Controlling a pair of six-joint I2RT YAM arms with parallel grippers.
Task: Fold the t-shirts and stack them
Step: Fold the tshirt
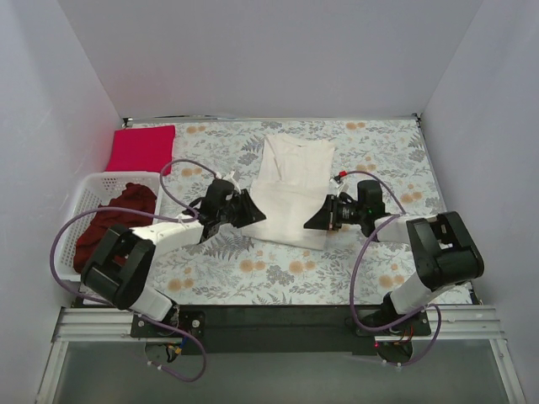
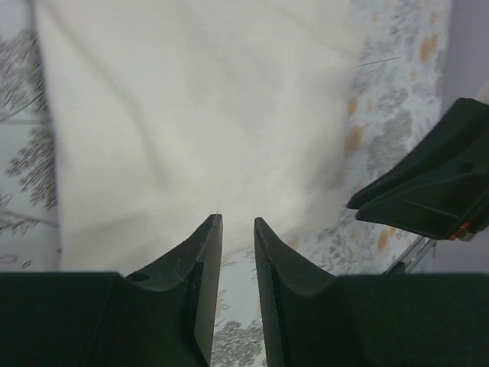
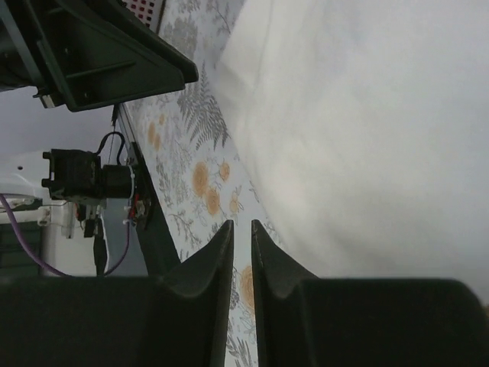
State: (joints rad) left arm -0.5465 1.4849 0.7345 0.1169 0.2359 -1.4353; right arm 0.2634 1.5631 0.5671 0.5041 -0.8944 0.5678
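Closest to me, the left gripper [image 2: 237, 223] and right gripper [image 3: 242, 226] flank the near end of the cream shirt [image 1: 290, 185], each with its fingers parted only a slit and gripping nothing. That shirt lies flat on the flowered tablecloth [image 1: 383, 160]. To its left, a white basket [image 1: 91, 187] holds the maroon shirt [image 1: 114, 220]. Further back on that side lies the pink shirt [image 1: 141, 147].

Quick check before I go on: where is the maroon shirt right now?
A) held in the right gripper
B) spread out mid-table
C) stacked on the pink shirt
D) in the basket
D: in the top view the maroon shirt lies bunched inside the basket at the table's left edge, apart from the folded pink shirt beyond it.
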